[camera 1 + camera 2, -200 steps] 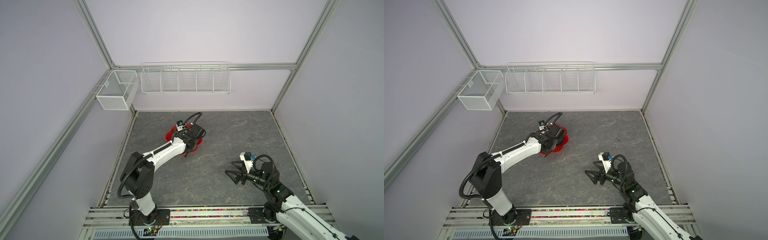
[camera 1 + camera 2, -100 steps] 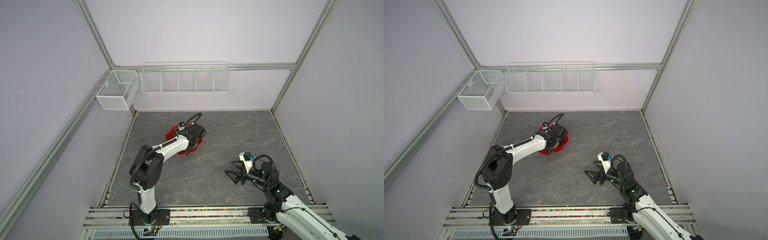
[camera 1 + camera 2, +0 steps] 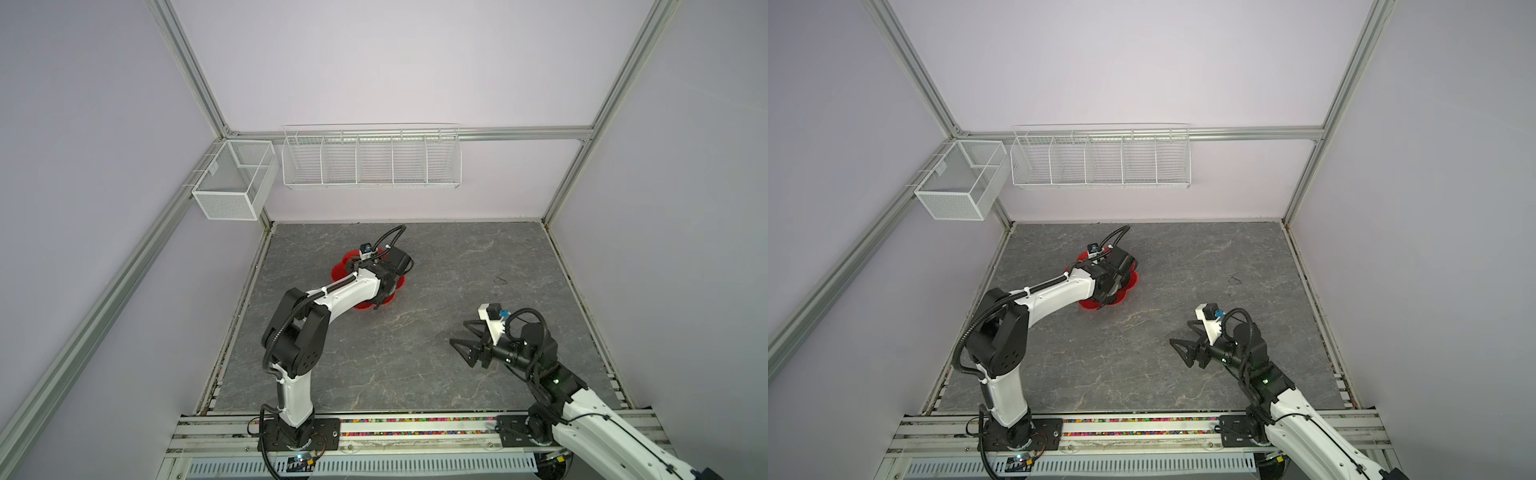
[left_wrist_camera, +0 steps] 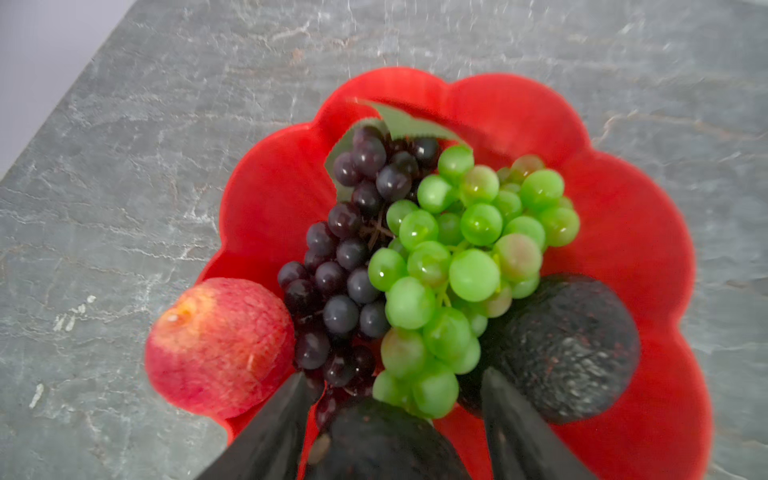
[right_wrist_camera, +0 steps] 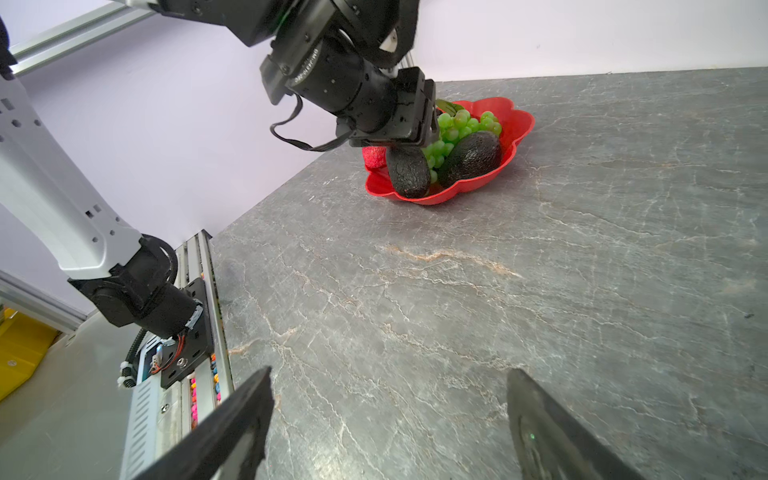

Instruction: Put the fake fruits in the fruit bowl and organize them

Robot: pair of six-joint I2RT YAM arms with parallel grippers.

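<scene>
On the counter (image 3: 415, 374), in a top view, the fruit bowl (image 3: 341, 269) lies at 11 o'clock of centre, my right pincer (image 3: 458, 331) at 4 o'clock. Inside, the first grape bunch (image 4: 345, 266) and second grape bunch (image 4: 449, 266) lie side by side, with the apple (image 4: 220, 345) at the rim beside the first and one avocado (image 4: 561, 345) beside the second. Another avocado (image 4: 386, 440) sits between my left pincer's (image 4: 394, 374) fingers (image 4: 270, 436).
</scene>
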